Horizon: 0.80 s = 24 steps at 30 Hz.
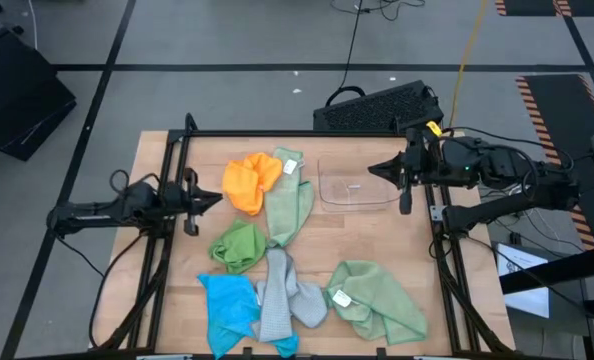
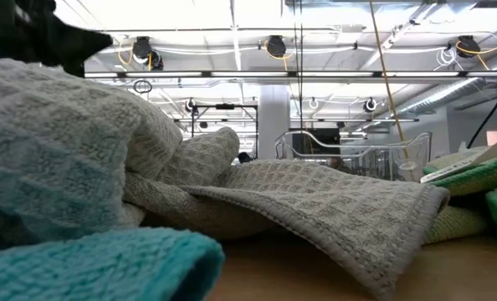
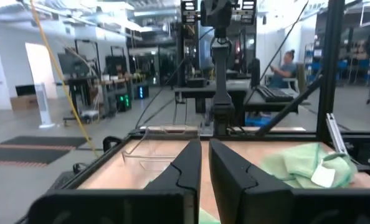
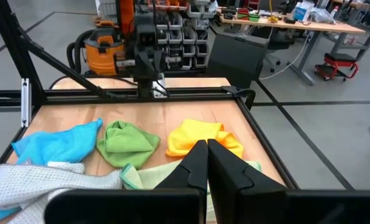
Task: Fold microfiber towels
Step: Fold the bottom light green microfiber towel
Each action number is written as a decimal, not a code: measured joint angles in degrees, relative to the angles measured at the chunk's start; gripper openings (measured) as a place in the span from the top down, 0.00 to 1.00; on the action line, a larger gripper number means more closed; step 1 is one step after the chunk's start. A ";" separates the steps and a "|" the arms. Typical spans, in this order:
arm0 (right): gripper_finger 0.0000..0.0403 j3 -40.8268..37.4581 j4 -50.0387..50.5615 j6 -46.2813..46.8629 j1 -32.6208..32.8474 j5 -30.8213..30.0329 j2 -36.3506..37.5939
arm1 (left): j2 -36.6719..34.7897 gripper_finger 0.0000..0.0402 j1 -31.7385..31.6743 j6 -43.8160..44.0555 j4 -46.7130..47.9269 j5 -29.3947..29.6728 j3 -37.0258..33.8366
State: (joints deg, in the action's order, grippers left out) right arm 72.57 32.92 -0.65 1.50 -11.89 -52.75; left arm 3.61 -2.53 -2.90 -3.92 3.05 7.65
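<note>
With both the left pincer (image 1: 215, 198) and right pincer (image 1: 374, 170) closed and empty, overlapping microfiber towels (image 1: 277, 300) at lower centre could lift together.

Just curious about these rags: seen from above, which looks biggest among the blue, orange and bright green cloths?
1. Blue cloth, largest.
2. Orange cloth.
3. Bright green cloth, smallest, though close to the orange one; all are crumpled, so true sizes may differ.

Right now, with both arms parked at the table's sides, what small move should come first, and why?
Probably swing the left gripper toward the orange towel. That towel lies crumpled nearest it, nothing is folded, and both grippers, the right gripper too, are shut and empty, so it would need opening.
</note>
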 joint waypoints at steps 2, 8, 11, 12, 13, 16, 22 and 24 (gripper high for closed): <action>1.00 -0.57 -0.09 0.04 0.00 0.01 -0.06 | 1.60 0.91 0.13 0.07 4.23 0.28 4.40; 1.00 -2.33 -0.11 2.01 0.00 0.02 -0.07 | 10.03 0.91 0.11 1.44 13.73 0.25 19.70; 1.00 -3.27 -0.24 2.94 0.11 0.10 -0.05 | 15.10 0.91 0.10 1.90 19.07 -0.29 27.74; 1.00 -3.61 -0.51 3.00 0.11 0.10 -0.04 | 16.93 0.91 0.10 1.93 20.99 -0.48 30.35; 1.00 -3.98 -0.66 3.02 0.11 0.10 -0.04 | 18.84 0.91 0.10 1.93 22.83 -0.48 32.81; 1.00 -5.26 -1.38 3.71 0.11 0.15 -0.04 | 24.06 0.91 0.10 1.93 28.27 -0.51 39.98; 1.00 -7.38 -1.46 6.39 0.83 0.13 -0.04 | 34.24 0.91 0.40 2.23 37.75 -0.55 52.39; 1.00 -8.30 -1.44 7.21 1.89 0.12 -0.07 | 37.17 0.91 1.08 2.67 39.63 -0.58 55.41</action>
State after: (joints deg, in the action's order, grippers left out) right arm 64.27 31.48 6.55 3.39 -11.77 -52.82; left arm 40.78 -1.46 -0.23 35.71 2.48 63.06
